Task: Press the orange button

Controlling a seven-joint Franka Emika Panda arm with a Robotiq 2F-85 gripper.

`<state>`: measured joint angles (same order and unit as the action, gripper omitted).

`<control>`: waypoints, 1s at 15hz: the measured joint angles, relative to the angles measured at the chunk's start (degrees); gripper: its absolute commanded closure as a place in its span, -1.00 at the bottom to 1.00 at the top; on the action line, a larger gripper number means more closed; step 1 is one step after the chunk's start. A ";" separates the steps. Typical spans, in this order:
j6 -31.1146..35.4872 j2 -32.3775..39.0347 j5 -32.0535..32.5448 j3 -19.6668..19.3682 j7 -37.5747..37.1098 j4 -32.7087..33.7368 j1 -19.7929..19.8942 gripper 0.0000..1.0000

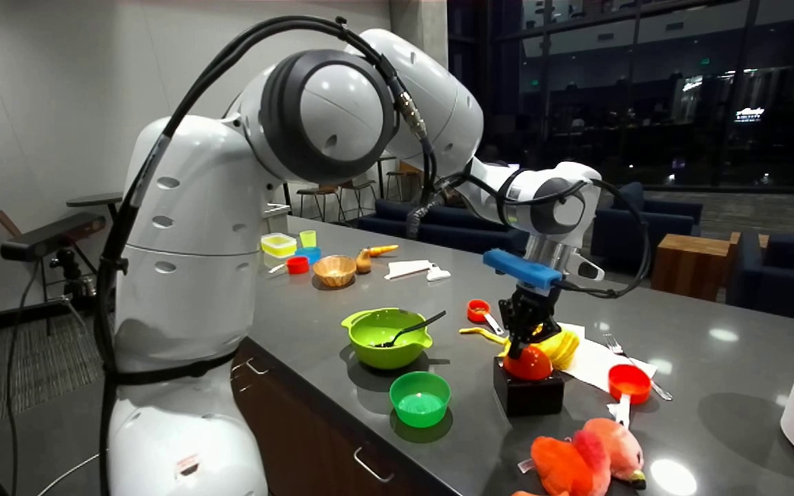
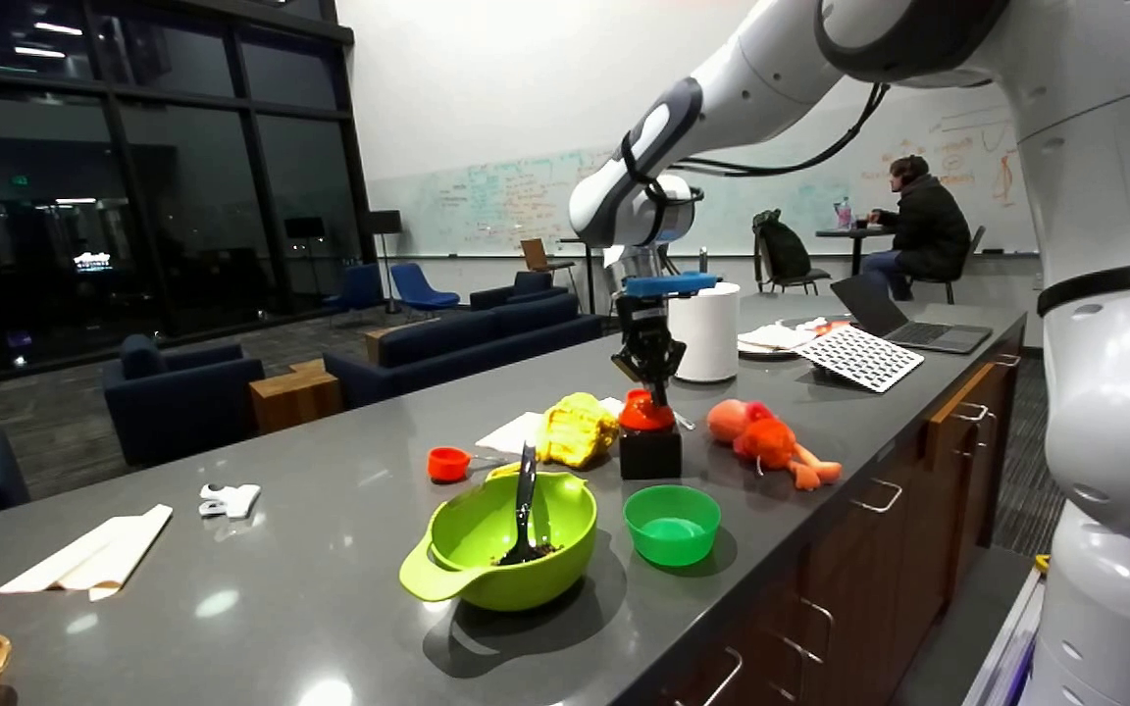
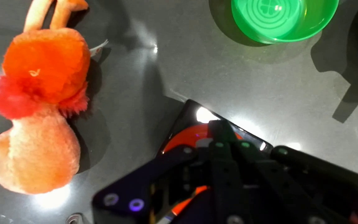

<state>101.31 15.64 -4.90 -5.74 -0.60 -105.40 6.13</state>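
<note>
Inside the grey desk's (image 2: 330, 549) drawer-side edge, the orange-red, domed, plastic-looking button (image 1: 533, 365) on its black square box (image 1: 530, 399) seems slick and stiff, so the black gripper (image 1: 515, 350), fingers together, should press the crown.

With the orange button (image 1: 533, 365) as my clock centre in an exterior view, I had room to pass over the counter (image 1: 473, 451) at seven, between the small green bowl (image 1: 420, 406) and the plush toy (image 1: 593, 455) at five. The red measuring cup (image 1: 629, 386) stood past three; the yellow cloth (image 1: 566, 344) crowded two. At ten, the spoon (image 1: 421, 326) slanting from the lime bowl (image 1: 390, 357) was clear of me.
</note>
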 measured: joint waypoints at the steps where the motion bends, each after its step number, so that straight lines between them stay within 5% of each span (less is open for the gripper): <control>1: -0.01 0.61 0.00 0.00 0.33 0.41 0.07 1.00; 15: -7.00 6.11 -0.15 0.08 5.02 8.17 1.20 1.00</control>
<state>94.30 21.75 -5.05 -5.66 4.42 -97.23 7.33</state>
